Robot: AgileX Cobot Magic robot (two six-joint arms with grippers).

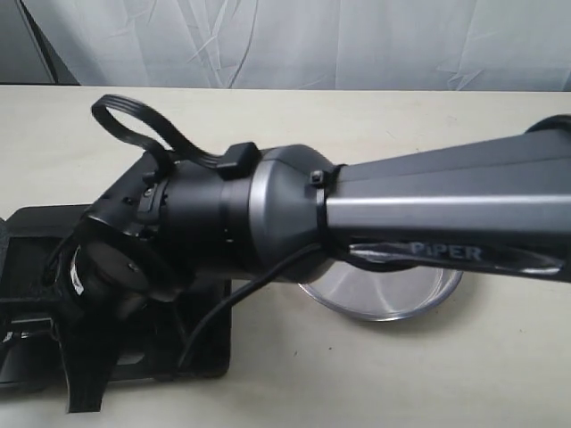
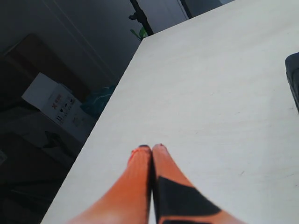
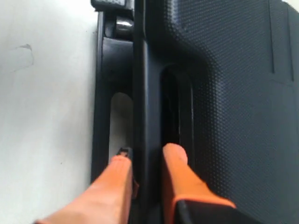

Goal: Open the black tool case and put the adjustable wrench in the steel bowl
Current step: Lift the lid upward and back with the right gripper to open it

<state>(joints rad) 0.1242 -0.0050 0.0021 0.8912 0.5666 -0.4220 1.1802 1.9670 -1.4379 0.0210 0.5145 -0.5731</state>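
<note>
The black tool case shows its textured lid in the right wrist view. My right gripper straddles the handle bar at the case's edge, one orange finger in each slot, shut on the bar. In the exterior view my right arm reaches across and covers most of the case at the lower left. The steel bowl peeks out under that arm. My left gripper is shut on nothing above bare table. The adjustable wrench is hidden.
The left wrist view shows the pale table, its side edge with a dark floor and a cardboard box beyond, and a black corner at the frame's border. A grey curtain hangs behind the table.
</note>
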